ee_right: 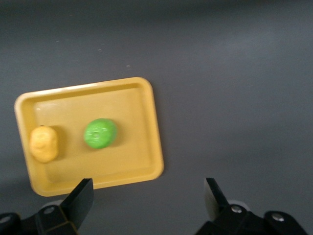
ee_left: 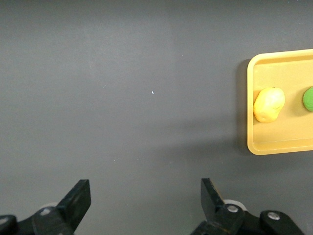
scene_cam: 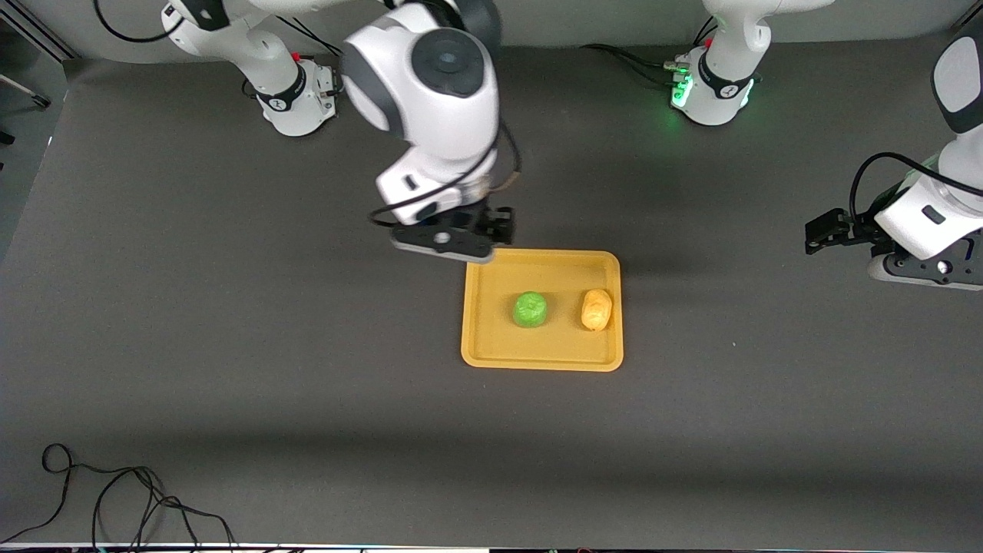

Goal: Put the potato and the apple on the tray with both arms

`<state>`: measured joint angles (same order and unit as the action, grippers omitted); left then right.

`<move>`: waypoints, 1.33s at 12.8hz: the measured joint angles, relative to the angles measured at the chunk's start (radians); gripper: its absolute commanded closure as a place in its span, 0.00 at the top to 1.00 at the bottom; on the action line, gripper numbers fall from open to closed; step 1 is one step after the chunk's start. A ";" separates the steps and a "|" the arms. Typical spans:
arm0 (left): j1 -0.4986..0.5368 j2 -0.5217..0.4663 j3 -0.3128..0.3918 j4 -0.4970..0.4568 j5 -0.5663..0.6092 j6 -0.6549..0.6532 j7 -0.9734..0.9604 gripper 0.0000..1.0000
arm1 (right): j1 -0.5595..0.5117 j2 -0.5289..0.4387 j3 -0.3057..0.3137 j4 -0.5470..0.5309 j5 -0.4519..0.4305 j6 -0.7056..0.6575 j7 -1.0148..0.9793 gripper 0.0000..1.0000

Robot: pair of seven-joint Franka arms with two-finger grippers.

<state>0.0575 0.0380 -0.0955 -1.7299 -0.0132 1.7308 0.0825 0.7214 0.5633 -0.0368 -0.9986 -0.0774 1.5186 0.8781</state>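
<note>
While on one tray, one apple, one potato

The tray is overhung at one corner by the right gripper; bare table is left all around.

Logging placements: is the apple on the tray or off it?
On: the apple sits inside the tray rim, beside the potato.

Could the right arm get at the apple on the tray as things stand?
Probably yes: the right gripper, open and empty, hangs over the tray rim, and the apple lies uncovered, apart from the potato.
</note>
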 measured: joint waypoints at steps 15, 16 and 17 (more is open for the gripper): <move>0.009 0.015 0.000 0.013 0.000 -0.002 0.003 1.00 | -0.714 -0.480 0.011 -0.552 0.076 0.077 -0.799 1.00; 0.010 0.017 0.000 0.013 0.000 -0.002 0.004 1.00 | -0.724 -0.480 0.010 -0.555 0.076 0.077 -0.815 1.00; 0.010 0.017 0.001 0.013 0.000 -0.001 0.005 1.00 | -0.729 -0.480 0.009 -0.558 0.076 0.077 -0.821 1.00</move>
<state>0.0672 0.0553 -0.0950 -1.7167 -0.0132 1.7295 0.0879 -0.0081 0.0829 -0.0277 -1.5565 -0.0013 1.5953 0.0574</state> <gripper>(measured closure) 0.000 0.000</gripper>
